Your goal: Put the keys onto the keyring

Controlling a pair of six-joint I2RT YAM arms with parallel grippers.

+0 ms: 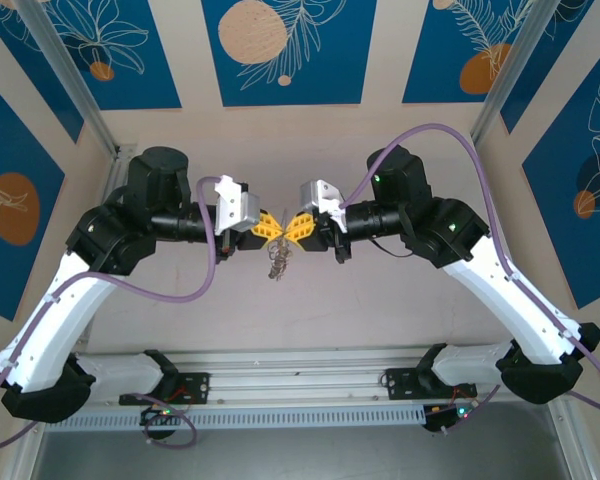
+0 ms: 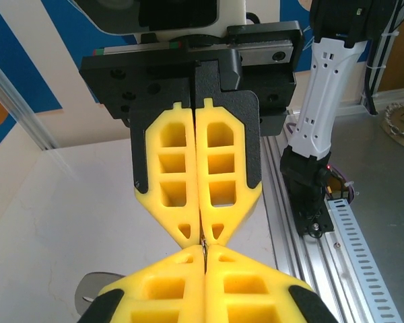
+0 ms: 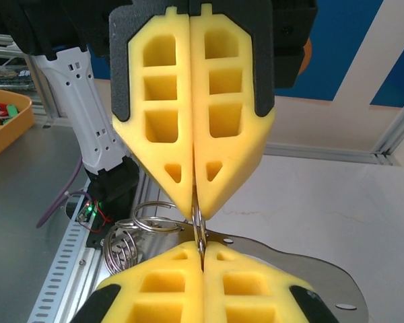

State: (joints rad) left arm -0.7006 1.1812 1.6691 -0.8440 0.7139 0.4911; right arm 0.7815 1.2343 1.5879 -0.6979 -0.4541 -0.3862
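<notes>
thin silvery keyring (image 3: 198, 232), several coiled loops; perhaps keys (image 1: 278, 265) dangling below

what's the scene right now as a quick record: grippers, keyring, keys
left gripper: shut, tip to tip with the right gripper, pinching the keyring
right gripper: shut, pinching the same wire
keyring: thin silvery wire running between the two pairs of fingertips
keys: none made out; silvery wire loops hanging just below the fingertips
small loops: wire rings beside the pinched wire
table: pale, below the grippers
keys threaded on: cannot tell
</notes>
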